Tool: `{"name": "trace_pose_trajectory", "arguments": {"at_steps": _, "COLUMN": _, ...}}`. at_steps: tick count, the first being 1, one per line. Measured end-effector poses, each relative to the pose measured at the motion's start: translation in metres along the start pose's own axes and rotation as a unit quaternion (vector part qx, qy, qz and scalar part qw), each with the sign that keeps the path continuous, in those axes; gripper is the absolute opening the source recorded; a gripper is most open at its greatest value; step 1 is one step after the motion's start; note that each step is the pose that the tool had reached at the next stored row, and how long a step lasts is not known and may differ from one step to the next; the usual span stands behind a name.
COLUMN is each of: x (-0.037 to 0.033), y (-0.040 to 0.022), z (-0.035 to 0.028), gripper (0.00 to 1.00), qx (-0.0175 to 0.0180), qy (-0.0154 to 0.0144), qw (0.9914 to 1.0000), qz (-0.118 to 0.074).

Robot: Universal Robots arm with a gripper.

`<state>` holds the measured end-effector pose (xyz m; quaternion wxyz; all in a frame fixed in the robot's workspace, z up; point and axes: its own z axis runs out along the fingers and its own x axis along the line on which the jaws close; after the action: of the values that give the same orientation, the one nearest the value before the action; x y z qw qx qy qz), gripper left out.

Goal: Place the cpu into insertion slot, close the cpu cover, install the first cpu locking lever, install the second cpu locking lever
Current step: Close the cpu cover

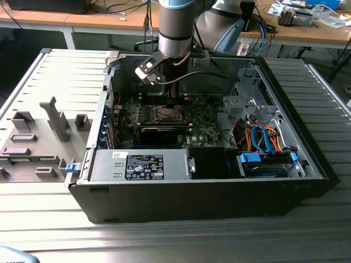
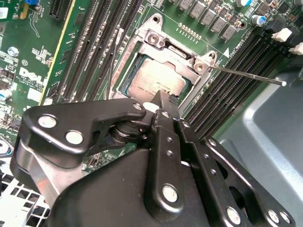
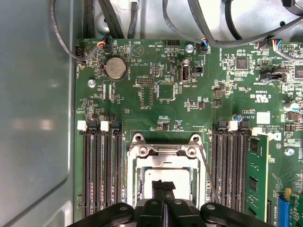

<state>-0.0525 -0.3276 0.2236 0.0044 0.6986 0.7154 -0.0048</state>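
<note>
Second wrist view shows you the cpu seated in the slot, with the cover apparently down; a lever juts free, so latching looks undone. The gripper hovers just above the cpu, fingers together, empty

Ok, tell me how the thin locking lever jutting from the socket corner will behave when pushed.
The locking lever is a long thin metal rod, so it likely flexes and springs back. Smooth and narrow, it may slip off the end effector.
</note>
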Motion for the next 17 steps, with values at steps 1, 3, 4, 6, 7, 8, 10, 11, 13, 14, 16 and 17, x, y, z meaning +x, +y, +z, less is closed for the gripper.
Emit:
{"name": "trace_pose_trajectory", "arguments": {"at_steps": 1, "x": 0.0, "y": 0.0, "z": -0.0004, "gripper": 0.11, "qx": 0.0, "qy": 0.0, "qw": 1.0, "qz": 0.0}}
{"name": "trace_pose_trajectory", "arguments": {"at_steps": 3, "x": 0.0, "y": 0.0, "z": -0.0012, "gripper": 0.11, "qx": 0.0, "qy": 0.0, "qw": 1.0, "qz": 0.0}}
{"name": "trace_pose_trajectory", "arguments": {"at_steps": 4, "x": 0.0, "y": 0.0, "z": -0.0017, "gripper": 0.11, "qx": 0.0, "qy": 0.0, "qw": 1.0, "qz": 0.0}}
{"name": "trace_pose_trajectory", "arguments": {"at_steps": 6, "x": 0.0, "y": 0.0, "z": -0.0033, "gripper": 0.11, "qx": 0.0, "qy": 0.0, "qw": 1.0, "qz": 0.0}}
{"name": "trace_pose_trajectory", "arguments": {"at_steps": 7, "x": 0.0, "y": 0.0, "z": -0.0038, "gripper": 0.11, "qx": 0.0, "qy": 0.0, "qw": 1.0, "qz": 0.0}}
{"name": "trace_pose_trajectory", "arguments": {"at_steps": 8, "x": 0.0, "y": 0.0, "z": -0.0042, "gripper": 0.11, "qx": 0.0, "qy": 0.0, "qw": 1.0, "qz": 0.0}}
{"name": "trace_pose_trajectory", "arguments": {"at_steps": 10, "x": -0.0001, "y": 0.0, "z": -0.0047, "gripper": 0.11, "qx": 0.0, "qy": 0.0, "qw": 1.0, "qz": 0.0}}
{"name": "trace_pose_trajectory", "arguments": {"at_steps": 11, "x": -0.0001, "y": 0.0, "z": -0.005, "gripper": 0.11, "qx": 0.0, "qy": 0.0, "qw": 1.0, "qz": 0.0}}
{"name": "trace_pose_trajectory", "arguments": {"at_steps": 13, "x": -0.0001, "y": 0.0, "z": -0.0057, "gripper": 0.11, "qx": 0.0, "qy": 0.0, "qw": 1.0, "qz": 0.0}}
{"name": "trace_pose_trajectory", "arguments": {"at_steps": 14, "x": -0.0001, "y": 0.0, "z": -0.0063, "gripper": 0.11, "qx": 0.0, "qy": 0.0, "qw": 1.0, "qz": 0.0}}
{"name": "trace_pose_trajectory", "arguments": {"at_steps": 16, "x": -0.0001, "y": 0.0, "z": -0.0071, "gripper": 0.11, "qx": 0.0, "qy": 0.0, "qw": 1.0, "qz": 0.0}}
{"name": "trace_pose_trajectory", "arguments": {"at_steps": 17, "x": -0.0001, "y": 0.0, "z": -0.0073, "gripper": 0.11, "qx": 0.0, "qy": 0.0001, "qw": 1.0, "qz": 0.0}}
